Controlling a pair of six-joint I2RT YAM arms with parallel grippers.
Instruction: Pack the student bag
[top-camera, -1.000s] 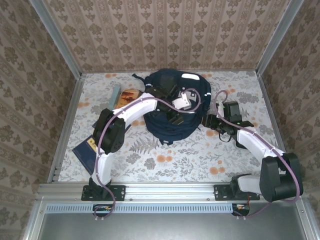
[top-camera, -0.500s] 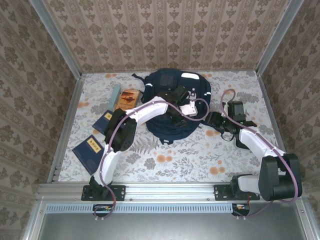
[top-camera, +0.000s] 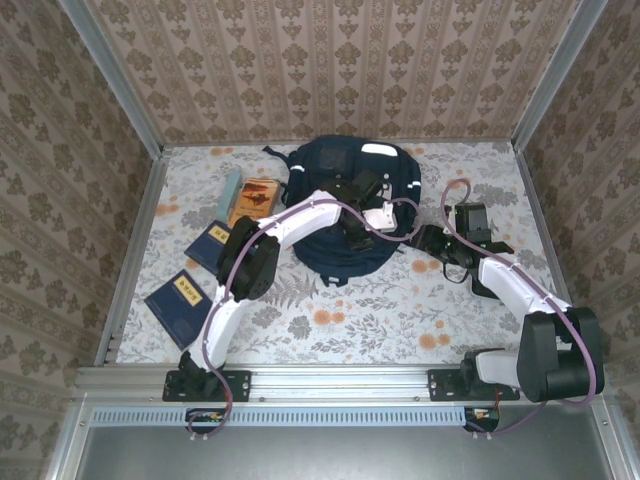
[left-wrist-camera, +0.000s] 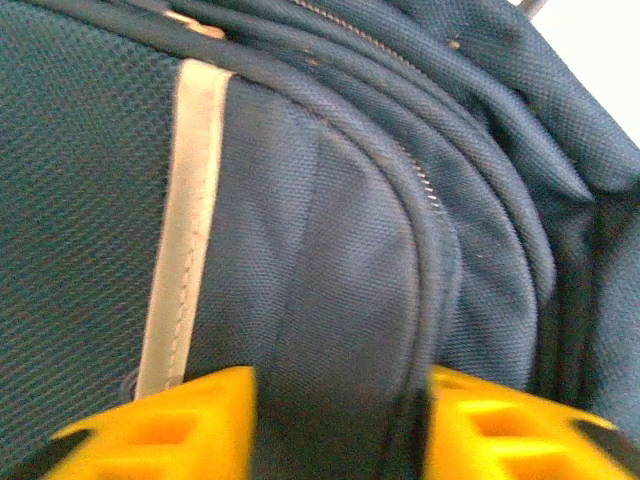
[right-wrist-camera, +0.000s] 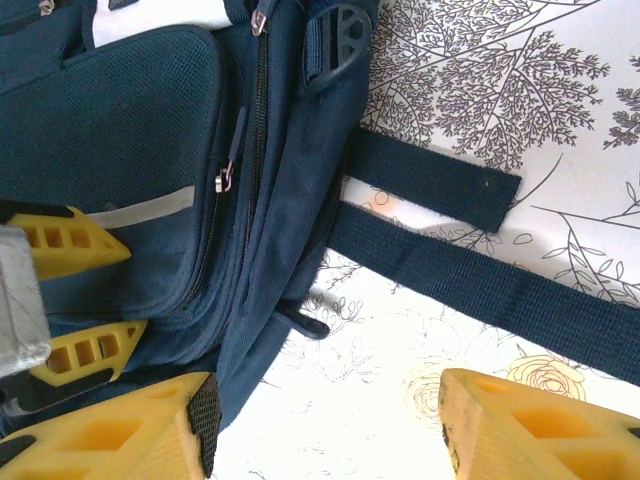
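Top external view: the navy student bag (top-camera: 345, 165) lies at the far middle of the flowered table (top-camera: 400, 310), with the left gripper (top-camera: 355, 228) down on its front. Seen from the left wrist, its fingers (left-wrist-camera: 170, 430) stand either side of a padded seam (pinching it or merely straddling, I cannot tell). The right gripper (right-wrist-camera: 330, 430) hangs by the bag's right edge, fingers wide apart over bare table, two dark straps (right-wrist-camera: 480, 290) just beyond.

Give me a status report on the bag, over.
Left gripper astride a fold of the bag, grip unclear. Right gripper open beside it, near loose straps. Books unpacked.
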